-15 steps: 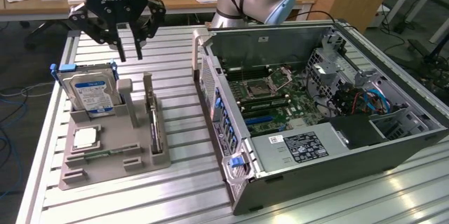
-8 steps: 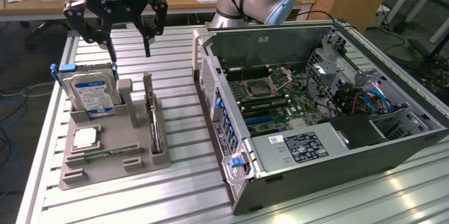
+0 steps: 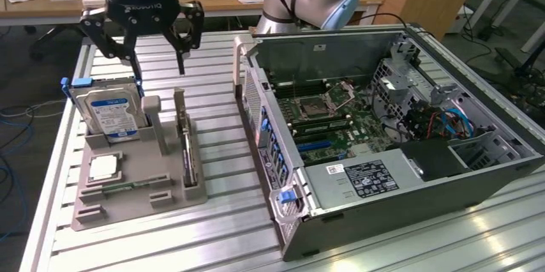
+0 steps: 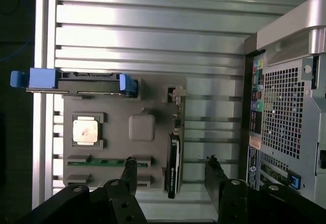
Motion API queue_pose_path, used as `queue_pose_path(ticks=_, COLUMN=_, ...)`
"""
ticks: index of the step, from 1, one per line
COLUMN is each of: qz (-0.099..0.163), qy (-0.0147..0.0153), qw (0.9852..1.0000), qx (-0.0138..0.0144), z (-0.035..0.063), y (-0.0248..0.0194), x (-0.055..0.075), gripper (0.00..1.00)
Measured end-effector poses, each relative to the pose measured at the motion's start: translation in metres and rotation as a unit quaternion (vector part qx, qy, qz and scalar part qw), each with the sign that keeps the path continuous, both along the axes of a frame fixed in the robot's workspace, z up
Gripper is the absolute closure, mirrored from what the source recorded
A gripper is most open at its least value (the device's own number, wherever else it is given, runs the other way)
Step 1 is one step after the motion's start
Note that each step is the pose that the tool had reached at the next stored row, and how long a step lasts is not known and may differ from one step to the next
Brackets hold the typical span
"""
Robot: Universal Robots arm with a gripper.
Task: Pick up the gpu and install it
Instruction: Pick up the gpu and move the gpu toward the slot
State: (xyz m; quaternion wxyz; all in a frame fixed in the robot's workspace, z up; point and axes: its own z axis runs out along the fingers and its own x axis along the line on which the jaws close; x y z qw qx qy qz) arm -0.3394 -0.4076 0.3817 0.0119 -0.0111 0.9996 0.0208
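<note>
The gpu (image 3: 186,147) stands on edge in a slot of the grey holder (image 3: 136,205), thin and dark from above. My gripper (image 3: 159,64) hangs open above the back of the holder, clear of everything, with nothing between its fingers. In the wrist view the gpu (image 4: 173,158) lies roughly midway between my two spread fingertips, and my gripper (image 4: 170,166) is well above it. The open computer case (image 3: 281,48) lies to the exterior view's right, its motherboard (image 3: 332,128) exposed.
In the holder stand a silver hard drive (image 3: 106,115) with a blue label, a square processor chip (image 3: 102,167) and a green memory stick (image 3: 127,187). The holder and the case rest on a ribbed aluminium table (image 3: 213,234). Desks stand behind the table.
</note>
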Motion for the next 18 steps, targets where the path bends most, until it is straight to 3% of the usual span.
queue_pose_path(ticks=10, qz=-0.005, qy=0.0000, qw=1.0000, qx=-0.0001, z=-0.0148, y=-0.0020, x=0.000, gripper=0.35)
queue_pose_path(ticks=18, qz=-0.005, qy=-0.0001, qw=1.0000, qx=-0.0001, z=-0.0250, y=-0.0128, x=0.000, gripper=0.35)
